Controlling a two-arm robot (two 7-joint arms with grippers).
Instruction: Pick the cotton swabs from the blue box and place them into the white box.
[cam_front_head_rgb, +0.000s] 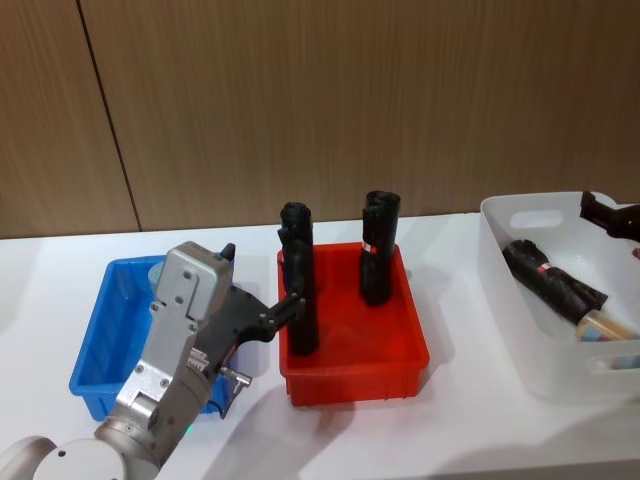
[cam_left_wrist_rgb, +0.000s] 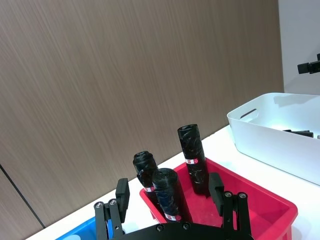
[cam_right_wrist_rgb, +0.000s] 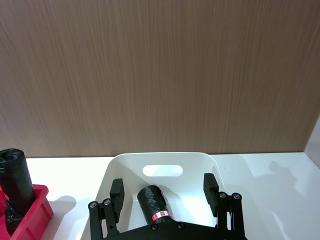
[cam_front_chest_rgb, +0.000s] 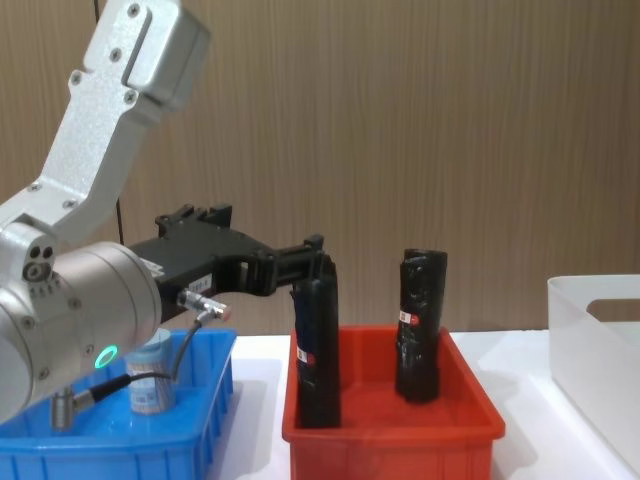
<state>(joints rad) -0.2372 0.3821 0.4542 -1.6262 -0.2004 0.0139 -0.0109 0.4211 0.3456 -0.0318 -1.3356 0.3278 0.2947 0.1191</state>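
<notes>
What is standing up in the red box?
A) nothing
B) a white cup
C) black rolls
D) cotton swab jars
C: black rolls with red-white bands stand upright in the red box, as the head and chest views show.

my left gripper (cam_front_head_rgb: 290, 306) hangs above the gap between the blue box (cam_front_head_rgb: 98, 355) and the red bin (cam_front_head_rgb: 350, 370), fingers spread apart, holding nothing, arm bent up behind it. my right gripper (cam_right_wrist_rgb: 165, 192) hovers over the white box (cam_right_wrist_rgb: 125, 165), fingers parted, holding nothing.
</notes>
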